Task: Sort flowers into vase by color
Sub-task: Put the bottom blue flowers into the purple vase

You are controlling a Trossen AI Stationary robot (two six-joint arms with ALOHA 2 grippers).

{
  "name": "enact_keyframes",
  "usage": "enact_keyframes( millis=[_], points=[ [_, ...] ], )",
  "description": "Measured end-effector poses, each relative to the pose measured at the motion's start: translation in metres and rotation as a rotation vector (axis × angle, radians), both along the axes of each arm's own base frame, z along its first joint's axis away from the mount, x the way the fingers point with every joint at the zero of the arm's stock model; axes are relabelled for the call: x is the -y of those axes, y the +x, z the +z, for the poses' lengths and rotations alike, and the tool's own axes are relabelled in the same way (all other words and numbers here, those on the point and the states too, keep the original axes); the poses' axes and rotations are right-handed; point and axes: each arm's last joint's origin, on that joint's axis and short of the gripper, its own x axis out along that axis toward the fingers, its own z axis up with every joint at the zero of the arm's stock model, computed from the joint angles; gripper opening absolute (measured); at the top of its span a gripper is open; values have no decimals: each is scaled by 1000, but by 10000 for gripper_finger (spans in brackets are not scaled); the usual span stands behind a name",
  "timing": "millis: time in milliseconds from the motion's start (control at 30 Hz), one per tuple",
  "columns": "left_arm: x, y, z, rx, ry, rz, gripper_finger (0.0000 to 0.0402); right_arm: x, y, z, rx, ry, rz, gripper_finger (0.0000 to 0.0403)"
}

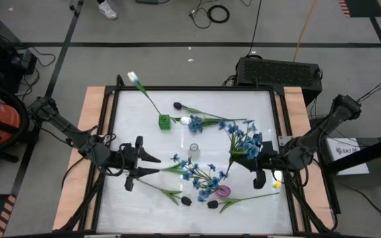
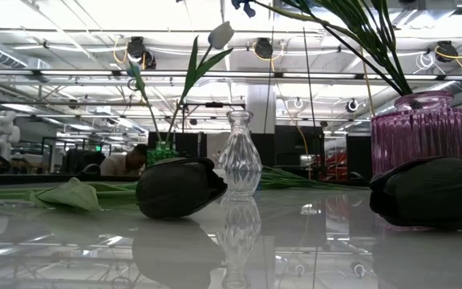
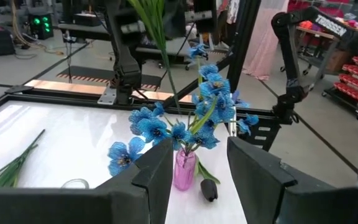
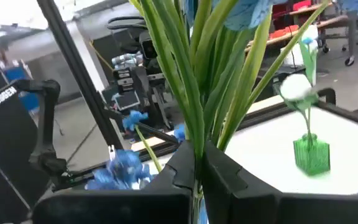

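1. My right gripper (image 1: 262,158) is clenched on a blue flower spray (image 1: 243,139).
2. My left gripper (image 1: 152,165) is released; the pink vase (image 3: 185,169) with blue flowers stands ahead of it.
3. The high and low views show black tulip buds (image 2: 179,187) lying on the tabletop (image 2: 95,249).

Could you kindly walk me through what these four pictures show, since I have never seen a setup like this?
Two dark robot arms work at a white table, sorting artificial flowers into vases. One camera looks down from above, one sits at tabletop height, and one rides on each wrist. The right gripper is shut on a spray of blue flowers, its green stems filling that wrist's view. The left gripper is open and holds nothing. A pink vase holds blue flowers, a green vase a white tulip, the clear vase nothing. Black tulip buds lie loose.
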Motion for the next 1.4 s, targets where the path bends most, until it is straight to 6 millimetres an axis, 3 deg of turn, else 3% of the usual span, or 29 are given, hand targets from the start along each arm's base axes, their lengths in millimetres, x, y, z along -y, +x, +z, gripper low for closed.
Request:
enact_keyframes(
  millis=[200,667,1400],
  points=[
    [0,0,0,1,3,9,160,-4,-7,-25,-3,87,-4,6],
    [-1,0,-2,-18,40,8,160,-27,-5,-53,-62,95,-85,7],
    [-9,4,-2,-14,73,56,160,-43,10,-90,-150,72,-129,7]
  ],
)
